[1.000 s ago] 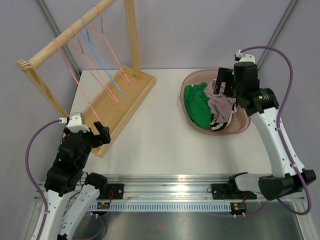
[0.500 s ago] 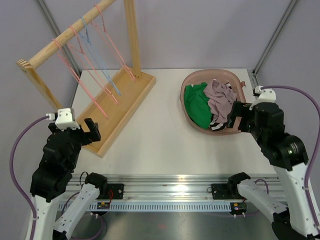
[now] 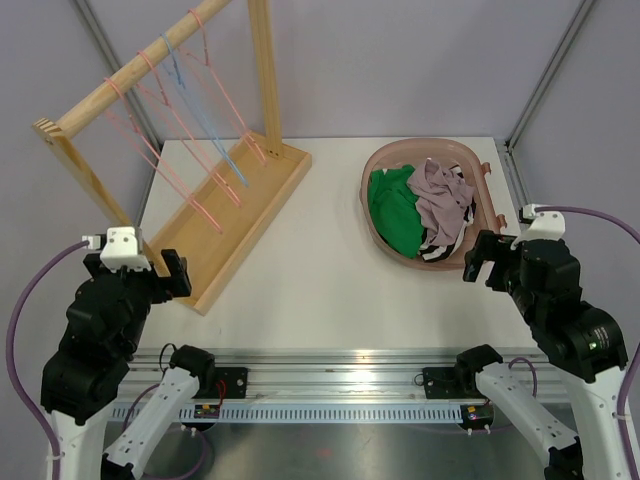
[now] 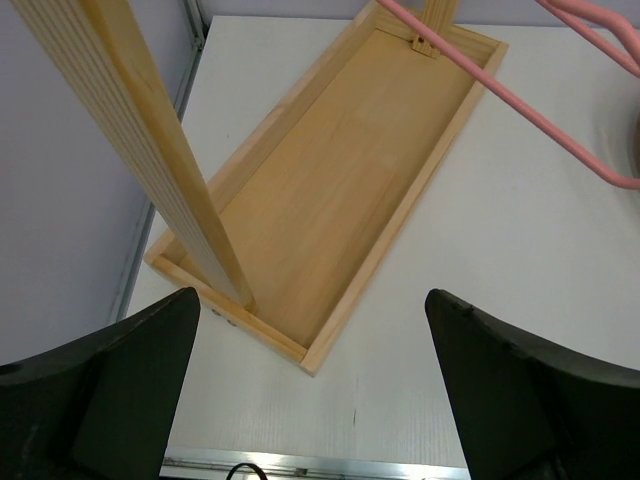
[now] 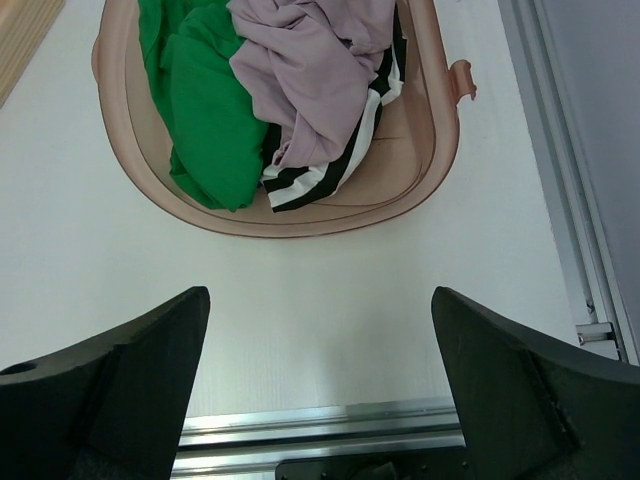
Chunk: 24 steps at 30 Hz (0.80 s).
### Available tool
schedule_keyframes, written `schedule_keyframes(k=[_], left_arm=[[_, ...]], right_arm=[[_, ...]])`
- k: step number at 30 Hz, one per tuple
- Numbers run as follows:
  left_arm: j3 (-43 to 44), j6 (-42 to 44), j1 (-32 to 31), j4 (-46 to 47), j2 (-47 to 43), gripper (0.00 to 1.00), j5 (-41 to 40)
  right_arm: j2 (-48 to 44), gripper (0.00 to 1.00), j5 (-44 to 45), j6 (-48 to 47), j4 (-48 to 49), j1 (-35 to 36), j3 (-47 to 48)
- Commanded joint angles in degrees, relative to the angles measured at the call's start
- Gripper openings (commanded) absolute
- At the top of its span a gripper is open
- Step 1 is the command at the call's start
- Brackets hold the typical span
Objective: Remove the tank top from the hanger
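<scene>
Two grippers spread wide, holding nothing: left gripper [image 3: 165, 272] beside the wooden rack [image 4: 330, 190] of hangers [image 4: 500, 93], right gripper [image 3: 482, 264] near the basket [image 5: 425, 160] of clothes [image 5: 210, 110].

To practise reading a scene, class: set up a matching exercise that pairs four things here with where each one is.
Things:
1 wooden rack
2 basket
3 green garment
4 blue hanger

Places:
a hanging from the rack
b lying in the basket
c on the left side of the table
d on the right side of the table

Pairs: 1-c, 2-d, 3-b, 4-a
</scene>
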Motion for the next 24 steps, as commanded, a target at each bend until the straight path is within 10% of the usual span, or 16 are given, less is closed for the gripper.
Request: schedule_keyframes(k=[1,24], left_arm=[[2.47,0.42,0.33,-1.55,-1.76,0.99,1.33],[-1.31,-1.43,0.33,0.29,-6.51,0.99,1.68]], right_arm=[[-0.35,0.99,-1.18,0.91,0.86,0.27,-0.52],[0.27,0.99,-0.30,0.21,5.43,0.36,-3.24]])
